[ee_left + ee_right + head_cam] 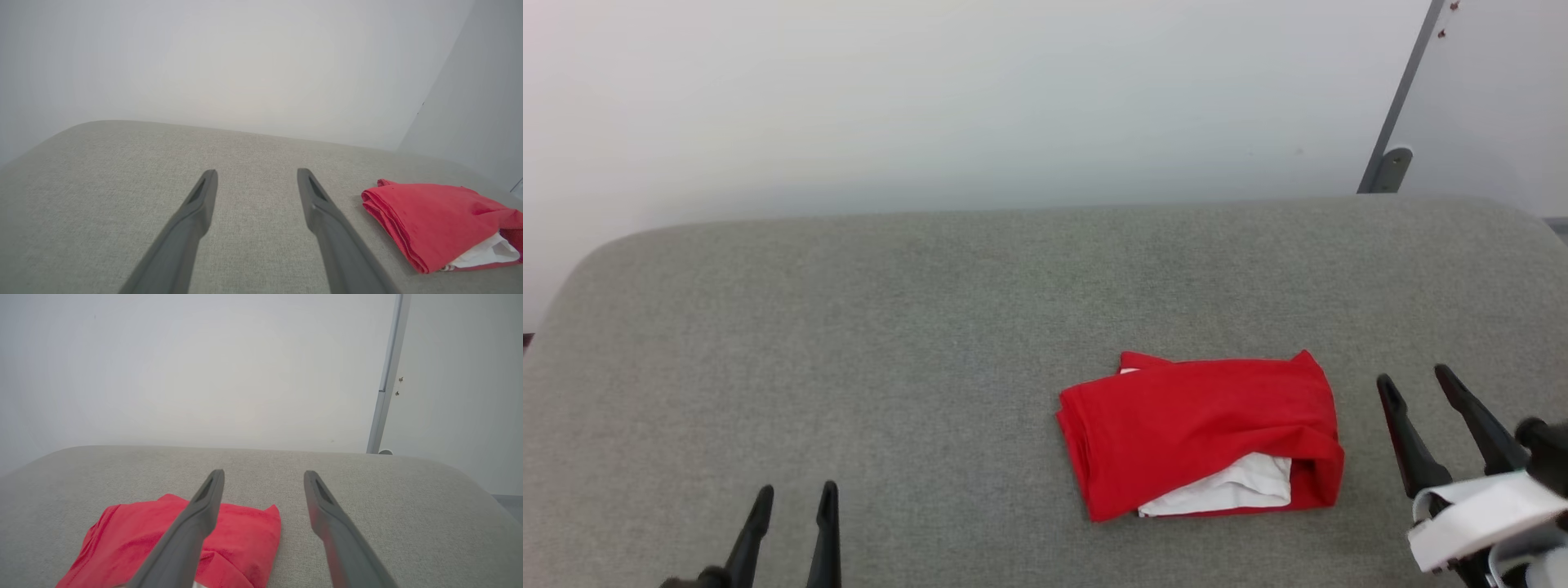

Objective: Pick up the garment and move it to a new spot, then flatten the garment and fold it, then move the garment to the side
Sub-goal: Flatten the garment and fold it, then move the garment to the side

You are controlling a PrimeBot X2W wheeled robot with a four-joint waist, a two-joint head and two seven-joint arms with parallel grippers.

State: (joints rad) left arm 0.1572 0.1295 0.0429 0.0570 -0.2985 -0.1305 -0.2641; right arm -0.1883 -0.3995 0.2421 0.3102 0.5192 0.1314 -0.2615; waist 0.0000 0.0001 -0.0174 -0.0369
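- Left end effector [796, 490]: jaws spread all the way and nothing in them. Both dark fingers point out over bare grey bench [849, 327].
- Same story in its own wrist view. The left end effector [257, 175] is wide apart, with just bench fabric showing between the fingers. The tips don't touch the fabric but sit well above it.
- Right end effector [1413, 376]: also fully open and empty. In the head view its fingers lean a bit toward the shirt side, and there's a white band [1478, 510] around the wrist behind them.
- The shirt [1192, 425] is folded into a compact red bundle, plain red side up. It lies flat on the bench between the two end effectors.
- It's much closer to the right end effector. It sits just off that one's left side, with a strip of bare bench between them, so they aren't touching.
- From the left end effector it's well apart, off to the right.
- A bit of white cloth pokes out of the bundle's near edge, at the end closer to the right end effector.
- Left wrist view: the shirt [429, 220] is out past the right-hand finger, with the stacked fold edges facing the end effector.
- Right wrist view: the right end effector [264, 473] is open over the bench. The shirt [245, 535] is low on the left, and the left-hand finger crosses in front of it.
- Beyond the bench is a pale wall [931, 98]. A grey post [1401, 98] runs up it, out ahead of the right end effector.
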